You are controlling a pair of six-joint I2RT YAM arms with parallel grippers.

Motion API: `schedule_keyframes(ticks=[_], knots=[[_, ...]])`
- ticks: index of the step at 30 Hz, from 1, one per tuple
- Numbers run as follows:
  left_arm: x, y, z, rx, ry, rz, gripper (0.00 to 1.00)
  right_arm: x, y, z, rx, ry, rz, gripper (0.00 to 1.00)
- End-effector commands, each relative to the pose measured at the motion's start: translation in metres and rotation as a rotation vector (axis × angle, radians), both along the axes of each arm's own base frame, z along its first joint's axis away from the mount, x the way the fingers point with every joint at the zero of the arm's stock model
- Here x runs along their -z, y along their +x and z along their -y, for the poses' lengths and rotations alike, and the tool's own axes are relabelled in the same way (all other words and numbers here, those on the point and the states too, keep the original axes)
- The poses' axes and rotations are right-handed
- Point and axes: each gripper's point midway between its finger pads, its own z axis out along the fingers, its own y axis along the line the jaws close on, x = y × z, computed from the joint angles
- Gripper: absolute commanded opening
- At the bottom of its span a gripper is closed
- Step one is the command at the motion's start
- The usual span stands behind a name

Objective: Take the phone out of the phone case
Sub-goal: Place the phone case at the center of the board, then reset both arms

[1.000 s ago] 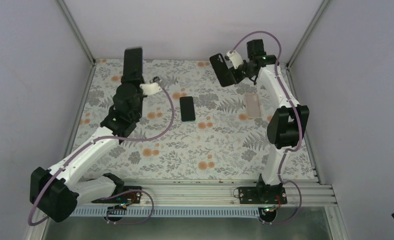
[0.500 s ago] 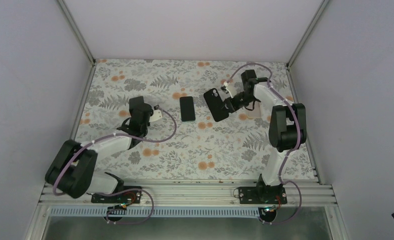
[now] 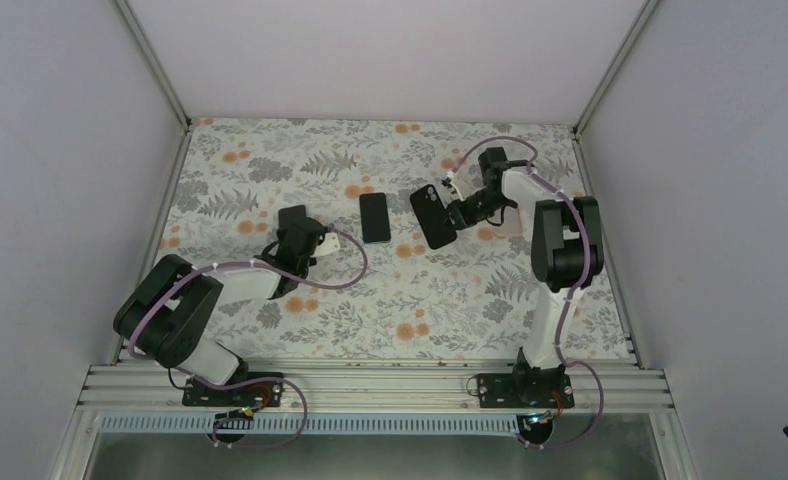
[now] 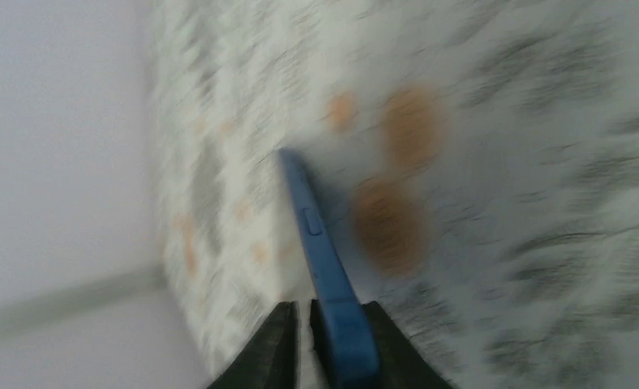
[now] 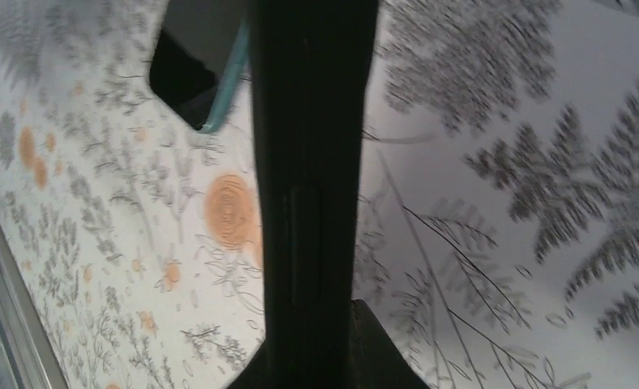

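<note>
My left gripper (image 3: pixel 292 220) is low over the table's left part, opening around a thin blue-edged phone seen edge-on with a side button; a thin gap shows beside one finger (image 4: pixel 277 340). My right gripper (image 3: pixel 456 213) is shut on a black phone-shaped slab (image 3: pixel 432 215) with a camera ring on its back, held tilted just right of centre. In the right wrist view the black slab (image 5: pixel 312 121) fills the middle and hides one finger. A dark phone (image 3: pixel 374 216) lies flat on the table between the grippers; its teal edge shows in the right wrist view (image 5: pixel 190 77).
A pale translucent flat piece (image 3: pixel 511 228) lies on the floral table cover (image 3: pixel 390 300) under the right forearm. Grey walls with metal corner posts (image 3: pixel 153 60) close in the back and sides. An aluminium rail (image 3: pixel 370 385) runs along the near edge.
Both arms came down from raised poses. The left gripper came almost straight down with its item. The right gripper swung back and down toward the centre with the black slab.
</note>
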Motion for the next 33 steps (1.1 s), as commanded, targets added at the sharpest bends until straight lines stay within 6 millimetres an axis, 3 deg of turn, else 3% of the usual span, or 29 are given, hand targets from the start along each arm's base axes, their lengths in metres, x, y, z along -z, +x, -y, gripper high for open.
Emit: schedule_keyframes(ticks=[1,3,6,8,9,10,11,12,16,17,18,19,23,26,30,33], knots=[[0.066,-0.057,0.027,0.139,-0.072,-0.375,0.35,0.014,0.009,0.018,0.083,-0.062,-0.052,0.18],[0.074,-0.074,0.034,0.18,-0.09,-0.47,0.48,0.017,0.009,0.024,0.101,-0.096,-0.053,0.27],[0.086,-0.105,0.044,0.247,-0.114,-0.645,0.63,0.013,0.012,0.034,0.117,-0.15,-0.021,0.49],[0.087,-0.126,0.048,0.271,-0.124,-0.755,0.69,0.006,0.01,0.043,0.093,-0.213,0.001,0.72],[0.082,-0.13,0.052,0.277,-0.145,-0.79,0.72,-0.003,0.016,0.055,0.084,-0.293,0.051,0.94],[0.075,-0.136,0.059,0.283,-0.174,-0.84,0.78,-0.016,0.021,0.062,0.081,-0.334,0.106,0.99],[0.062,-0.139,0.066,0.293,-0.214,-0.876,0.92,-0.027,0.024,0.073,0.082,-0.4,0.16,1.0],[0.045,-0.142,0.077,0.316,-0.266,-0.906,0.99,-0.04,0.024,0.081,0.065,-0.46,0.216,1.0],[-0.061,-0.135,0.118,0.457,-0.512,-0.9,1.0,-0.089,0.023,0.112,0.074,-0.63,0.391,1.0],[-0.096,-0.122,0.123,0.479,-0.564,-0.837,1.0,-0.105,0.025,0.12,0.103,-0.662,0.452,1.0],[-0.114,-0.114,0.12,0.463,-0.599,-0.797,1.0,-0.122,0.026,0.125,0.135,-0.675,0.521,1.0],[-0.145,-0.096,0.116,0.451,-0.642,-0.704,1.0,-0.136,0.028,0.129,0.17,-0.667,0.578,1.0],[-0.219,-0.04,0.072,0.314,-0.786,-0.397,1.0,-0.17,0.025,0.134,0.305,-0.553,0.709,1.0],[-0.254,-0.001,0.008,0.096,-0.863,-0.113,1.0,-0.182,0.028,0.143,0.428,-0.463,0.804,1.0],[-0.264,0.034,-0.106,-0.243,-0.889,0.23,1.0,-0.18,0.03,0.187,0.62,-0.454,0.907,1.0],[-0.229,0.041,-0.175,-0.386,-1.013,0.216,1.0,-0.164,0.03,0.224,0.745,-0.584,0.893,1.0]])
